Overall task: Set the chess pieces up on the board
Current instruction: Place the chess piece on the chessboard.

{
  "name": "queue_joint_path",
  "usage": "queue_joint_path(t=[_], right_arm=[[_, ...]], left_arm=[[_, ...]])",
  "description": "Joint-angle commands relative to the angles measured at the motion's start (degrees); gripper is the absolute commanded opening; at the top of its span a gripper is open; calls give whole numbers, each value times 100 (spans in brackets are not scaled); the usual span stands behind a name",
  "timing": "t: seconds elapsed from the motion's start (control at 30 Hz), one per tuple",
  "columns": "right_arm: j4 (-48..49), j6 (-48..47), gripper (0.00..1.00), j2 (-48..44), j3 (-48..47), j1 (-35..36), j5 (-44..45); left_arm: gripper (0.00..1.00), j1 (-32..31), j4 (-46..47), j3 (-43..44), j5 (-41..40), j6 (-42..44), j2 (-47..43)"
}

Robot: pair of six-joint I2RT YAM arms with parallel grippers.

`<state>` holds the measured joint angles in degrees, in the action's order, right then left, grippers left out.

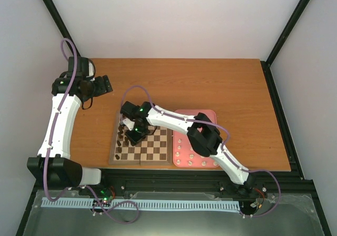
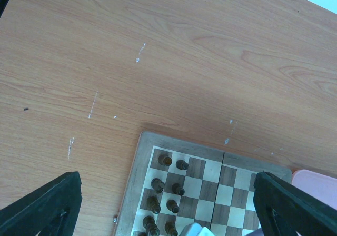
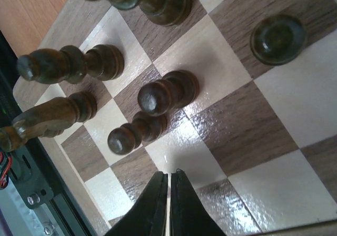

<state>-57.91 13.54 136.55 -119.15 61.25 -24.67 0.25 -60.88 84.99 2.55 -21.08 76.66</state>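
Observation:
The board [image 1: 155, 151] lies near the table's front edge. Several dark brown chess pieces [image 1: 122, 137] stand in two columns along its left side. In the right wrist view they crowd round my right gripper [image 3: 168, 177], which is shut with nothing between its fingertips, low over a light square. The nearest pawn [image 3: 134, 133] stands just beyond the tips, and another pawn [image 3: 168, 94] stands behind it. The cream-white pieces [image 1: 189, 154] sit in the pink tray [image 1: 208, 112]. My left gripper [image 1: 107, 84] hangs open and empty over bare table, off the board's far left corner.
The pink tray lies flush against the board's right side, under my right arm [image 1: 174, 119], which reaches across the board. In the left wrist view the board's far left corner [image 2: 145, 138] shows between the wide-spread fingers [image 2: 52, 204]. Black frame rails run along the table's sides.

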Motion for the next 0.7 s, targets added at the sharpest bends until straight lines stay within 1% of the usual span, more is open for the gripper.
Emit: queue_joint_path(t=[0.0,0.57,0.67], right_arm=[[90,59,3,212,-185,1,-142],[131,61,3,516,-556,1,-135],[126,51,3,571,-776,1,-164]], left_arm=[[100,-14,24,124,-61,17,2],[100,-16,14,141,-52,29,6],[100,-12,15,141,-66,33,12]])
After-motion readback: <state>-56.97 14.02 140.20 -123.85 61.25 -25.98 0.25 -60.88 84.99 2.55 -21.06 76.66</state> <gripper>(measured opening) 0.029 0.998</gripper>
